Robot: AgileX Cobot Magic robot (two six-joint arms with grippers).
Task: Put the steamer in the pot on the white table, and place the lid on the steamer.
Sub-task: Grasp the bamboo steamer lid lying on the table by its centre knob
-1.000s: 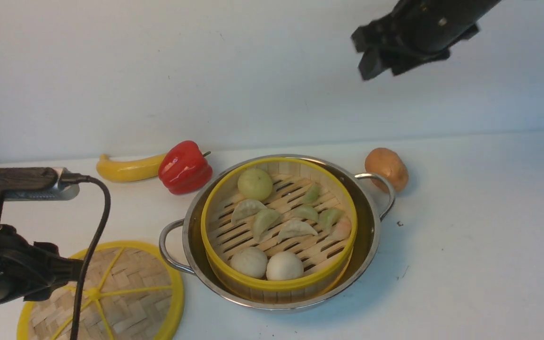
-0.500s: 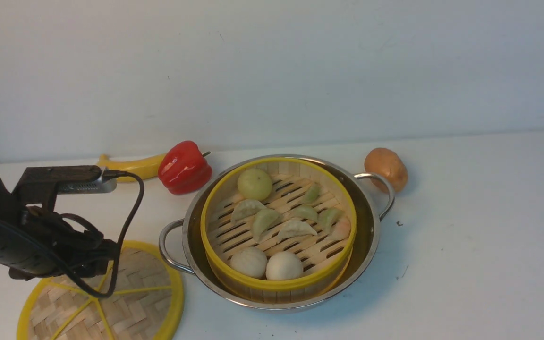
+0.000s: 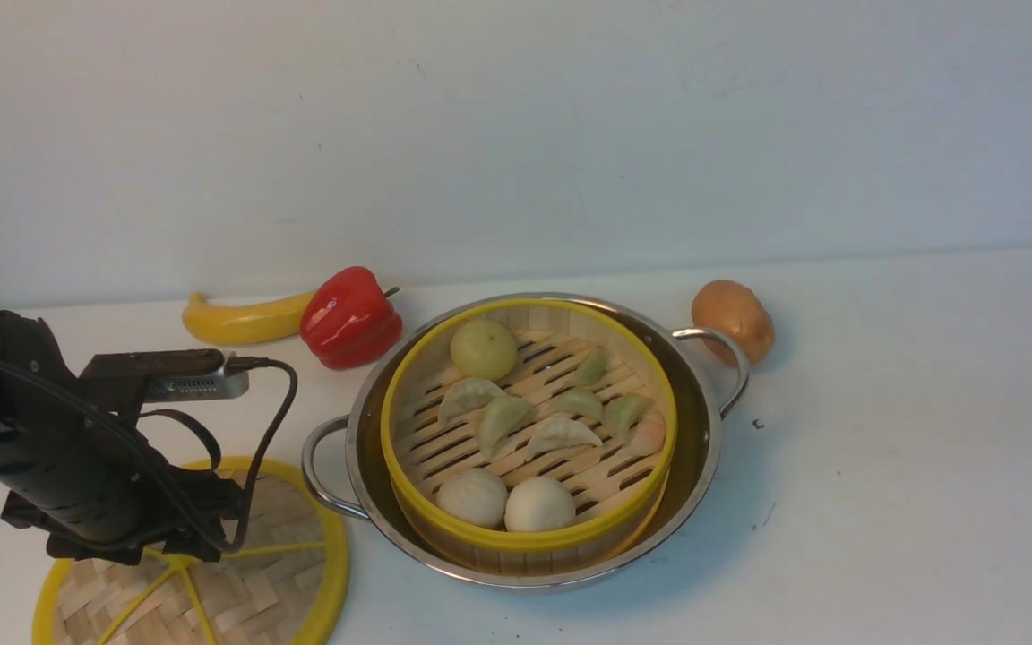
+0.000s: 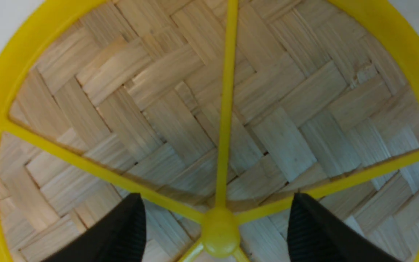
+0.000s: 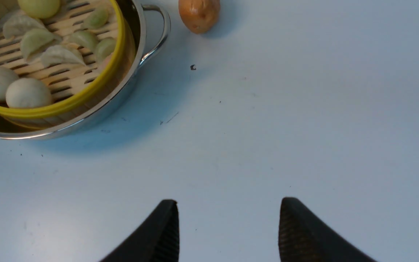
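Already the first half looks done: the steamer (image 3: 529,540) sits inside the pot (image 3: 704,448), which stands on the white counter (image 3: 883,448). The second half is not yet done, for the lid (image 3: 283,573) lies flat on the counter just beside the pot's near handle, on the robot's left.

The left tool (image 4: 215,198) hangs over the lid with its jaws wide apart, one on each side of the yellow hub (image 4: 220,233), clamped on nothing. Whether its tips touch the weave I cannot tell. The right tool (image 5: 227,200) is also spread apart and empty, above bare counter, well apart from the pot.

By my judgement, what is left is to grip the lid, lift it and set it on the steamer.

The lid is a flat disc of pale bamboo strips woven in a herringbone, ringed in smooth yellow, with thin yellow spokes. The steamer has a slatted floor, a tall bamboo wall and a matching rim, and holds pale buns (image 3: 538,503) and greenish dumplings (image 3: 503,419). The pot is shiny steel, wide and shallow, with loop handles. A glossy red pepper (image 3: 350,315), a yellow banana (image 3: 243,322) and a brown potato (image 3: 733,321) lie behind it.
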